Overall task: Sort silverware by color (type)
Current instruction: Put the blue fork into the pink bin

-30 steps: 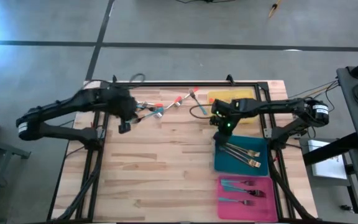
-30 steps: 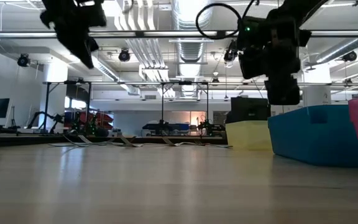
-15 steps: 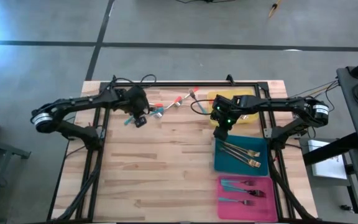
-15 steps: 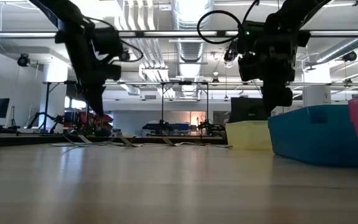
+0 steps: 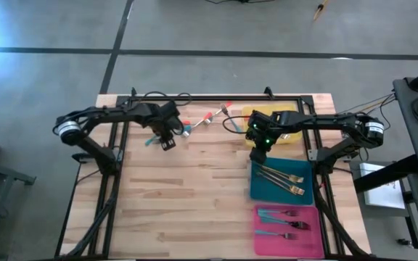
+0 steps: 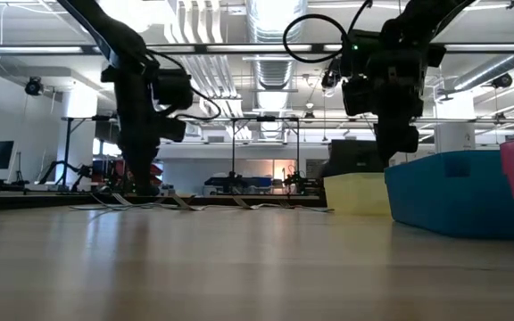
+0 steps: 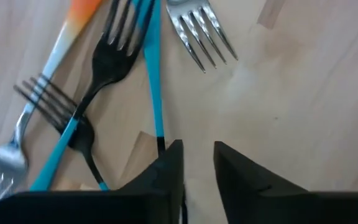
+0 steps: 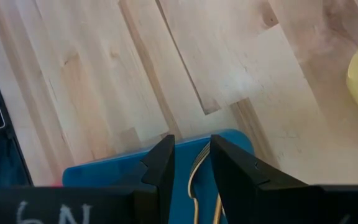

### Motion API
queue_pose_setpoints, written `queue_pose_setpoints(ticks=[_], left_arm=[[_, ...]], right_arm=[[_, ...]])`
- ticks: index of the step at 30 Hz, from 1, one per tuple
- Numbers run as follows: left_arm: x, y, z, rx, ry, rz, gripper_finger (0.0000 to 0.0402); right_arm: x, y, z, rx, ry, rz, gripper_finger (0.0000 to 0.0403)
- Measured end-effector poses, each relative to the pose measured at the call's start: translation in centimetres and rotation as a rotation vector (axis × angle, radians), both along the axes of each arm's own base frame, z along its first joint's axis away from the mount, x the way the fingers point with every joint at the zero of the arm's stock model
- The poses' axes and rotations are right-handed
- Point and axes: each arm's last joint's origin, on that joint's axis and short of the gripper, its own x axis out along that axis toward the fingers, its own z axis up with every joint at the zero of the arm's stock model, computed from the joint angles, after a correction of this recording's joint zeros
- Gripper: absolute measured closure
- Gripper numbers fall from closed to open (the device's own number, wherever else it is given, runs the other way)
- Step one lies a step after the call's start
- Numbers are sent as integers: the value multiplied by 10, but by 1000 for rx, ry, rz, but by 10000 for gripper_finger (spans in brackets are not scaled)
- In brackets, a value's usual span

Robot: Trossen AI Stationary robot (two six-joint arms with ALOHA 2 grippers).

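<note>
From above, my left gripper (image 5: 167, 141) hangs over the loose forks (image 5: 194, 123) near the table's (image 5: 180, 196) far edge; my right gripper (image 5: 258, 152) hovers by the blue tray's (image 5: 256, 190) far end. In the left wrist view, narrowly parted fingers (image 7: 166, 171) straddle a blue-handled fork (image 7: 153, 87); crossed neighbours could snag. In the right wrist view, the fingers (image 8: 160, 163) stand narrowly apart, holding nothing.
</note>
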Motion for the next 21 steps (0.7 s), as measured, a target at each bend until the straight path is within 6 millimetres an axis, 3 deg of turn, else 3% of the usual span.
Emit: queue_pose_setpoints(ticks=[7,13,21], left_arm=[[8,6,-15,43,49,-97,293],[11,12,-27,122,111,-125,291],[14,14,-42,59,137,-142,302]], right_arm=[[0,0,0,10,8,-20,309],[0,0,0,18,13,-35,310],[1,0,0,17,8,-36,310]])
